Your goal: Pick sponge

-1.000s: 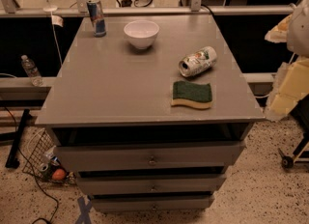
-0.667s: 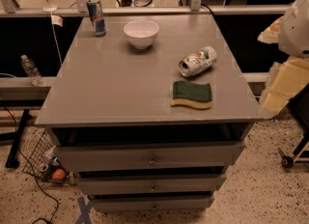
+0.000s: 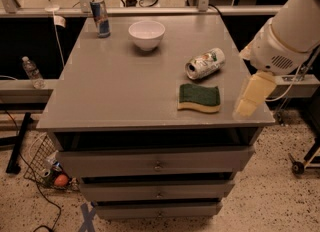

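The sponge (image 3: 199,97) lies flat near the front right of the grey table top (image 3: 115,86). It has a dark green top over yellow foam with a wavy front edge. My gripper (image 3: 251,95), with pale yellow pads, hangs from the white arm (image 3: 287,33) over the table's front right corner. It is to the right of the sponge, apart from it, and holds nothing that I can see.
A crushed can (image 3: 205,63) lies on its side just behind the sponge. A white bowl (image 3: 146,34) and an upright blue can (image 3: 101,18) stand at the back. Drawers (image 3: 157,165) are below the top. A water bottle (image 3: 32,72) stands at the left.
The arm and gripper have moved left and inward, from beside the table's right edge to over its front right corner, closer to the sponge. The objects on the table have not moved.
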{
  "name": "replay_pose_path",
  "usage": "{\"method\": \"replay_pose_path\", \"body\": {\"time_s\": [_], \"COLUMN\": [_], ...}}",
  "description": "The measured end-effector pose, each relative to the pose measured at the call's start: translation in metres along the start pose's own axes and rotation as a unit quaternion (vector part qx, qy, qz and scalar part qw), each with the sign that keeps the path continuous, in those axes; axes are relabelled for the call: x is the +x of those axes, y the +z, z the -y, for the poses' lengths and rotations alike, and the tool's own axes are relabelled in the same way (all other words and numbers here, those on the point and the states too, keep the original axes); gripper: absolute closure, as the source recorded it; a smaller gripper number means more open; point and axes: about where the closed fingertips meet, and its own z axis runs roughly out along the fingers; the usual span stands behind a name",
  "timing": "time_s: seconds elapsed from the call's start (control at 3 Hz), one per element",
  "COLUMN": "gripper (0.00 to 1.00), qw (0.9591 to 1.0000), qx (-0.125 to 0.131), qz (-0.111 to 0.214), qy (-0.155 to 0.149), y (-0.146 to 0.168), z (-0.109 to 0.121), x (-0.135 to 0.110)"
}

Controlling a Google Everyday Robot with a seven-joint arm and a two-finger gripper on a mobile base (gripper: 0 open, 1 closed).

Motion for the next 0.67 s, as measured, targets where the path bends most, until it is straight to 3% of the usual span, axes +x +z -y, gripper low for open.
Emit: {"method": "replay_pose_path", "body": {"time_s": [0.67], "gripper": [0.00], "qw": [0.9999], "qx": [-0.008], "qz": [0.008], "qy": [0.011], "y": [0.062], "z": [0.033], "x": [-0.011]}}
